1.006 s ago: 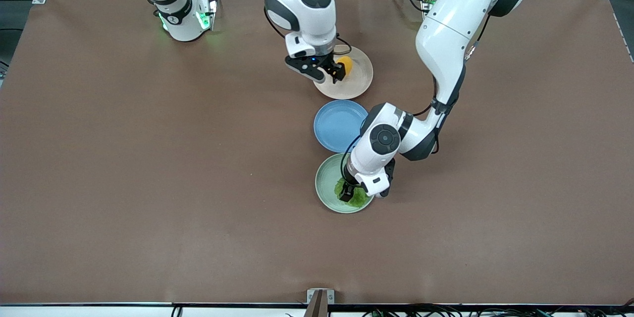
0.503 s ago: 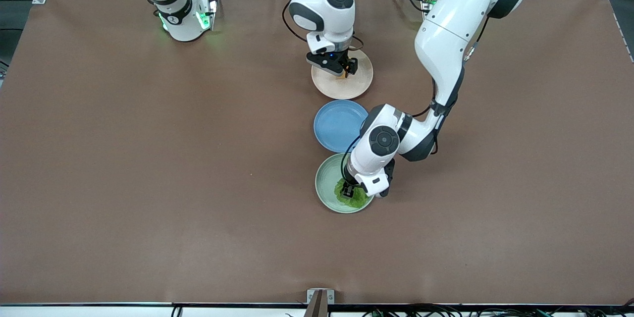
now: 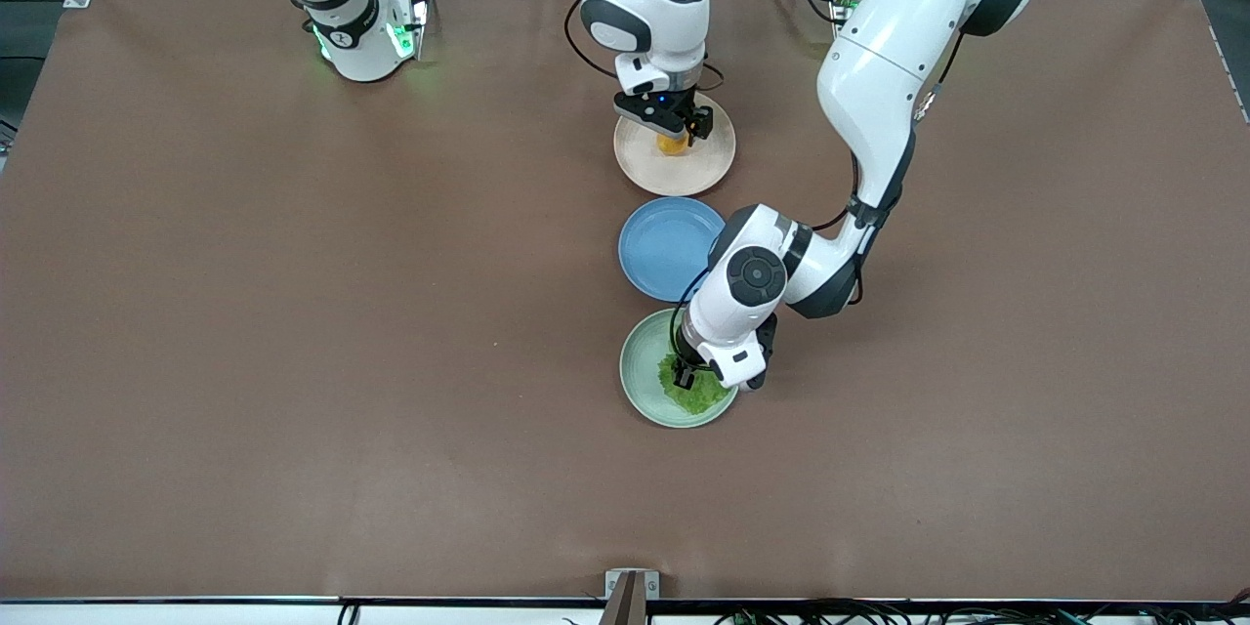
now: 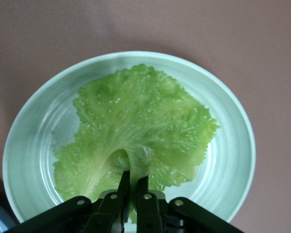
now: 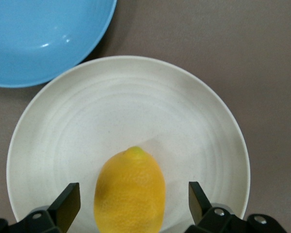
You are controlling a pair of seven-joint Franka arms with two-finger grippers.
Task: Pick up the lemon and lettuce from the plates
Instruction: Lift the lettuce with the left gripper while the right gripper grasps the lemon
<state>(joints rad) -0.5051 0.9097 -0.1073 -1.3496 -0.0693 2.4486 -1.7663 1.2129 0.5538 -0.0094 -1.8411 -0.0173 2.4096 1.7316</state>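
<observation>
Since earlier, left gripper (image 4: 134,180) has pinched lettuce (image 4: 136,126) on green plate (image 4: 233,145); right gripper (image 5: 131,201), fingers apart, now straddles lemon (image 5: 130,190) on beige plate (image 5: 136,102)

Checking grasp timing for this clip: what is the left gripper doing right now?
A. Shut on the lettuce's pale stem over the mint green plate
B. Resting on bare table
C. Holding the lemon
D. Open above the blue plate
A: in the left wrist view the left gripper has its fingers pinched together on the pale rib of the lettuce, which lies on the mint green plate.
</observation>
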